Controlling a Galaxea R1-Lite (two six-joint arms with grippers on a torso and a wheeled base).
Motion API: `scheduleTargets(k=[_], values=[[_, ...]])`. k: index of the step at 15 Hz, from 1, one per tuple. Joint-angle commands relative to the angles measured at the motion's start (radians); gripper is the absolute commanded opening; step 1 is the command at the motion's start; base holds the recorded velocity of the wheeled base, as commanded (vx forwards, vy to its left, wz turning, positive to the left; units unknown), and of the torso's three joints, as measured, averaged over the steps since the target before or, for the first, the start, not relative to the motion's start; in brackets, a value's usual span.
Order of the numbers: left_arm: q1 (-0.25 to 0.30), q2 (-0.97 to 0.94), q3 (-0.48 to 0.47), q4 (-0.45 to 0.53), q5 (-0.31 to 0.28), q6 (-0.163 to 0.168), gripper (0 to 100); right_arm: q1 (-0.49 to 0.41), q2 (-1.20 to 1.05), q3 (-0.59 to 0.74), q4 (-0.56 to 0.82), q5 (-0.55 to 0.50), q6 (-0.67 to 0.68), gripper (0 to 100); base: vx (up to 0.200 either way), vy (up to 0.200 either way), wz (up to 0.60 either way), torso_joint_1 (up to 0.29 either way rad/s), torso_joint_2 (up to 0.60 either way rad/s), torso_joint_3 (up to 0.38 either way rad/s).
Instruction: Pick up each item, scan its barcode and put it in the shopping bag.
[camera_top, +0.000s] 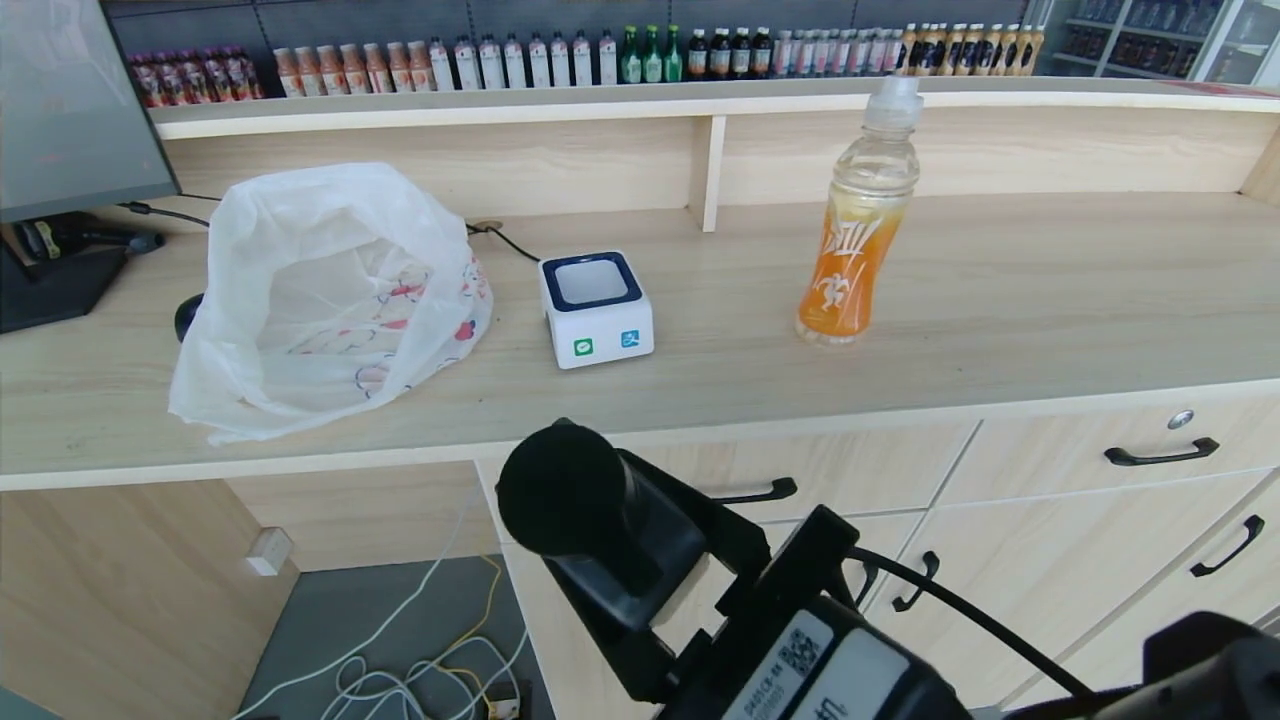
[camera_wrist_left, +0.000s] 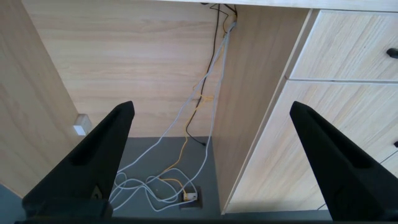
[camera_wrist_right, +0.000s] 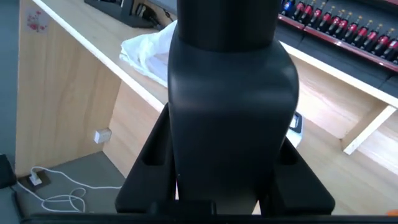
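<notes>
**Checkout run: one bottle waiting, something most likely in the right hand**

Nearest: left pincer (camera_wrist_left: 211, 106) hangs low, below counter level, facing the knee space under the counter (camera_top: 1000, 300); jaws spread wide, nothing btwn them; loose cables (camera_wrist_left: 168, 186) on the floor beyond it. Black arm section (camera_top: 600, 520) sits in the foreground, in front of the drawer fronts (camera_top: 1050, 520). Right pincer: partly closed, most likely on the dark thing that stands directly before its wrist cam.

On the counter, L to R: shopping bag (camera_top: 330, 290), white plastic, mouth gaping toward the robot, slumped on its side; scanner (camera_top: 597, 310), small white box w/ dark-rimmed window facing up, just beside the bag; bottle (camera_top: 860, 220), orange drink, upright, cap on, well apart from scanner on the robot's right.

Progress (judgement): bottle not yet picked, scanned or bagged, so a full pick–scan–drop cycle is left for it. Red/blue pattern shows through the bag wall; can't tell if that's an item already inside or print on the plastic, so done-count unknown. Neither arm is near the bottle; approach not begun as far as seen.

Counts: bottle on counter x1; scanner x1; shopping bag x1; loose items waiting x1 (the bottle).

Farther: monitor (camera_top: 70, 100) at far L of counter; behind the counter's raised back, a long row of shelf bottles (camera_top: 640, 55), too many and too small for a sure count; not part of the job, by the look of it.
</notes>
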Motion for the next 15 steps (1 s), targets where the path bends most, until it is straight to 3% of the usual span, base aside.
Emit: scheduleTargets(k=[1, 9, 11, 15], values=[[0.0, 0.0, 0.0, 0.0, 0.001, 0.0, 100, 0.001, -0.004, 0.001, -0.001, 0.054, -0.047, 0, 0.0, 0.0, 0.0, 0.0, 0.0, 0.0], [0.0, 0.0, 0.0, 0.0, 0.0, 0.0, 100, -0.002, -0.018, 0.051, -0.001, 0.247, -0.325, 0, 0.0, 0.0, 0.0, 0.0, 0.0, 0.0], [0.0, 0.0, 0.0, 0.0, 0.001, 0.0, 100, -0.03, -0.046, 0.079, -0.001, 0.247, -0.508, 0, 0.0, 0.0, 0.0, 0.0, 0.0, 0.0], [0.0, 0.0, 0.0, 0.0, 0.001, 0.0, 100, -0.031, -0.11, 0.131, -0.001, 0.247, -0.673, 0, 0.0, 0.0, 0.0, 0.0, 0.0, 0.0]])
